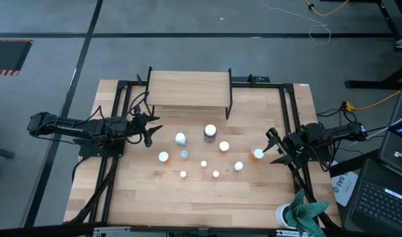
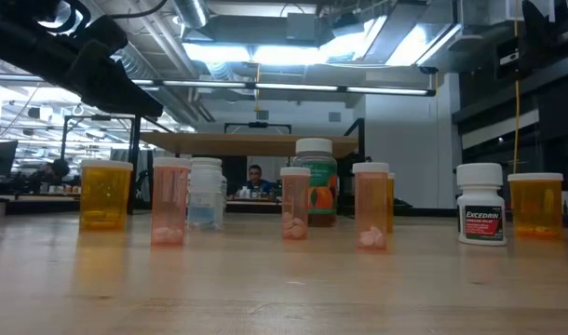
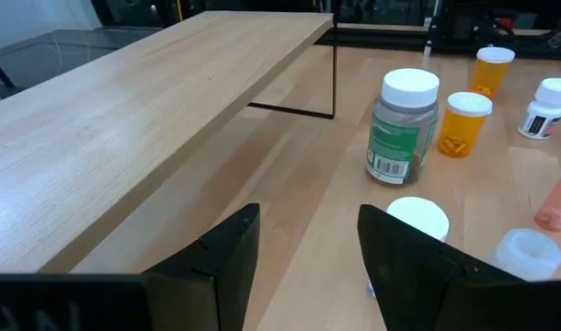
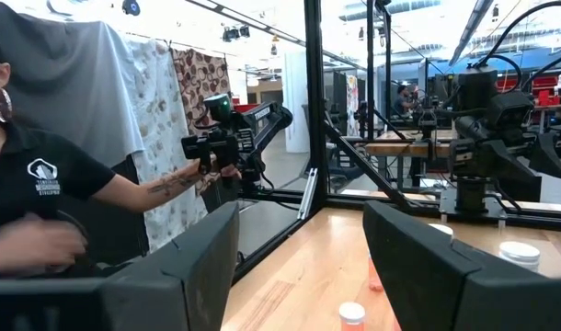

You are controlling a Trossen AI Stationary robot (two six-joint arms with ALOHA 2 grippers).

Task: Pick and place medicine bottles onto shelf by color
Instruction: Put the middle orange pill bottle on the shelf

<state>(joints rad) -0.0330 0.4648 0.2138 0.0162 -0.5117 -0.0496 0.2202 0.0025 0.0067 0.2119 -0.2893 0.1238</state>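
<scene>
Ten medicine bottles (image 1: 203,155) stand scattered across the middle of the surface (image 1: 155,197), none on the shelf (image 1: 188,89), which sits bare at the far edge. The left gripper (image 1: 150,128) hovers released and empty near the left-hand bottles. The right gripper (image 1: 273,146), also spread and holding nothing, sits beside an orange bottle (image 1: 258,154) toward the right edge.

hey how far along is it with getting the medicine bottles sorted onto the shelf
Nothing placed yet: the shelf top is bare. All ten medicine bottles stand on the table. Nothing in hand: the left hand and right hand hover open and empty. All sorting remains.
</scene>
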